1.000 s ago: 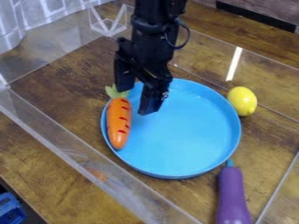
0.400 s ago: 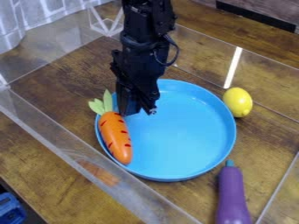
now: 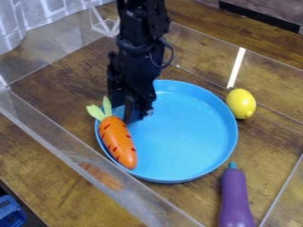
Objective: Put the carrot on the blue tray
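The orange carrot (image 3: 116,144) lies along the left rim of the blue tray (image 3: 190,133), its green top (image 3: 98,111) sticking out over the tray's edge. My gripper (image 3: 128,110) points straight down just behind the carrot's leafy end, low over the tray's left side. Its dark fingers (image 3: 142,108) stand apart with nothing between them. Whether a finger touches the carrot's top is hidden by the fingers themselves.
A yellow lemon (image 3: 243,102) sits right of the tray. A purple eggplant (image 3: 233,199) lies at the front right. Clear plastic walls (image 3: 59,133) fence the wooden table (image 3: 48,89) at the left and front.
The gripper has sunk and shifted left toward the carrot's green top. The carrot has slid toward the front along the tray's left rim.
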